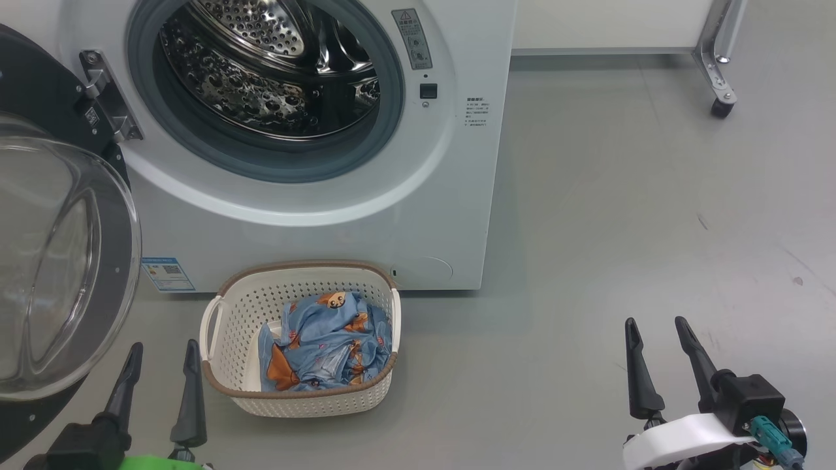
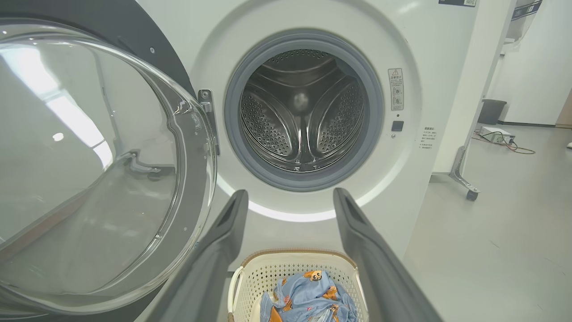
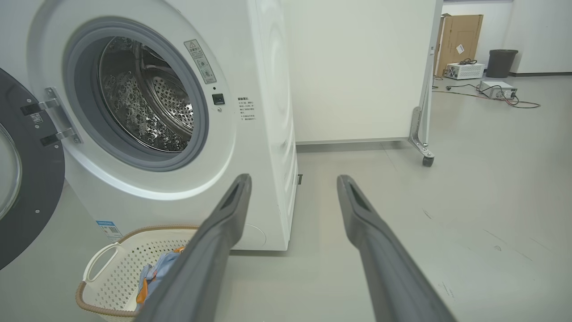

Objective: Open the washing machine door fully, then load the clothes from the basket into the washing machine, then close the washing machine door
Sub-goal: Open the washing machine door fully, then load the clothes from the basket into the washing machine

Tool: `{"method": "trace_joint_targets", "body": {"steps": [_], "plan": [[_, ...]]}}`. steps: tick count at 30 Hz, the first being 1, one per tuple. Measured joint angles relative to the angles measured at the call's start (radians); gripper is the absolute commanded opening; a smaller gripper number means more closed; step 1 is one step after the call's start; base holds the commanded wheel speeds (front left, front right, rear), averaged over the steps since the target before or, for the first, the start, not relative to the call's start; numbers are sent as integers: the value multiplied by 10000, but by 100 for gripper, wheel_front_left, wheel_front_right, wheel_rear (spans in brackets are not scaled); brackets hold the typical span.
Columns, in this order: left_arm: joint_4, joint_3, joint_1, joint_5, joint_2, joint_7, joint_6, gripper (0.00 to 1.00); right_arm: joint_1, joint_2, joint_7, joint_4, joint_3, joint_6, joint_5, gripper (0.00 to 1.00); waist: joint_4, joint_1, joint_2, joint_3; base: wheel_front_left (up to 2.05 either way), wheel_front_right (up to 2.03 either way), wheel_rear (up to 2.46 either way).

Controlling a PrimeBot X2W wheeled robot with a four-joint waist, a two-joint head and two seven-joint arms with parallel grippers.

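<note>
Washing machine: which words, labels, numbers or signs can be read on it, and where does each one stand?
Grey warning label right of the drum opening: a triangle warning sign on top, text too small to read.
Black printed lines on the washing machine front: too small to read.
Blue label sticker at the lower front corner: a square code, words blurred.
No text can be quoted.

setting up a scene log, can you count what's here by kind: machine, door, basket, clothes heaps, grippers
washing machine: 1
washing machine door, swung open: 1
basket: 1
heap of clothes, in the basket: 1
grippers: 2, left gripper and right gripper, both open
total: 6
</note>
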State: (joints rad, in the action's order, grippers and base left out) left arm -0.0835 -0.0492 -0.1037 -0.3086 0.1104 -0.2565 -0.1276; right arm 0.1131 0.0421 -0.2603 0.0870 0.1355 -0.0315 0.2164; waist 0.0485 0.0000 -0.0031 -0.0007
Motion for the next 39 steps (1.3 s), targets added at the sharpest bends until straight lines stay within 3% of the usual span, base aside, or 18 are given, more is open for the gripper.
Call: {"method": "trace_joint_targets", "body": {"steps": [21,39], "plan": [[-59,46,0,0,6,0,0,100,0,-4,0,8,-2,-2,15,100,1,0,0,9,11,-11,0],[-6,178,1,-222,-13,0,0,100,3,-12,0,29,-8,-13,40,100,16,0,0,11,73,-71,-3]]}}
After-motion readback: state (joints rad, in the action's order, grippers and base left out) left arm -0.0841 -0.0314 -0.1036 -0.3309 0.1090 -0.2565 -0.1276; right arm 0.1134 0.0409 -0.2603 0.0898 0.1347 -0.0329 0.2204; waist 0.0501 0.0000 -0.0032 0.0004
